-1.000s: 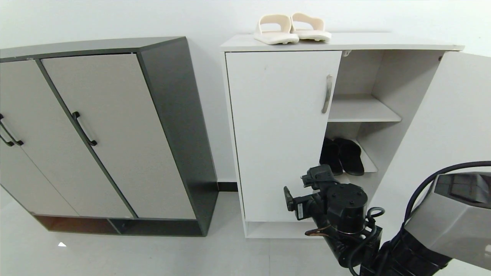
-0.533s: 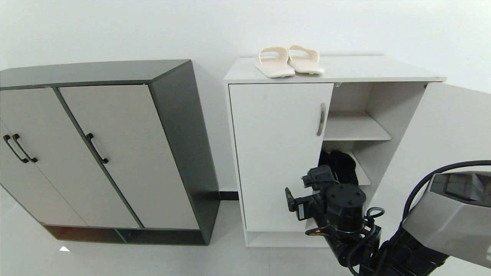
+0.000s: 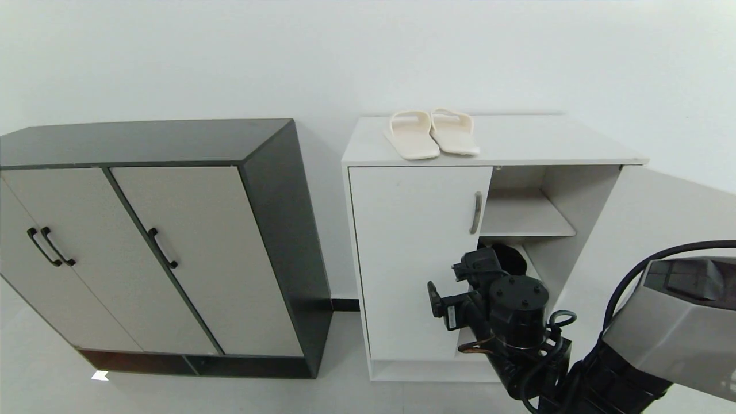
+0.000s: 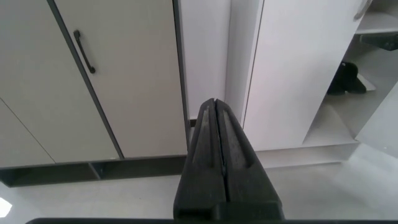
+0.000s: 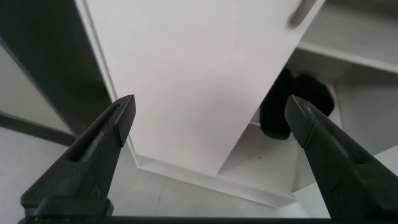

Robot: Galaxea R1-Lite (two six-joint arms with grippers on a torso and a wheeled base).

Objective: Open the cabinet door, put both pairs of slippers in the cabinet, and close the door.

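Observation:
A pair of cream slippers (image 3: pixel 431 133) lies on top of the white cabinet (image 3: pixel 414 259). The cabinet's right door (image 3: pixel 661 224) is swung open and its left door, with a metal handle (image 3: pixel 476 213), is closed. A pair of black slippers (image 3: pixel 509 259) stands on the lower shelf, partly hidden behind my right arm (image 3: pixel 512 310). My right gripper (image 5: pixel 208 115) is open and holds nothing, hanging low before the closed left door, with the black slippers (image 5: pixel 298 102) just beyond. My left gripper (image 4: pixel 215 109) is shut on nothing, low before the gap between the two cabinets.
A dark cabinet (image 3: pixel 172 241) with grey double doors and black handles stands to the left of the white one, with a narrow gap between them. The upper shelf (image 3: pixel 523 215) in the open half is bare. Pale floor lies in front.
The head camera has moved: both cabinets now sit lower and look smaller, with more wall above. My right arm keeps the same place in the picture.

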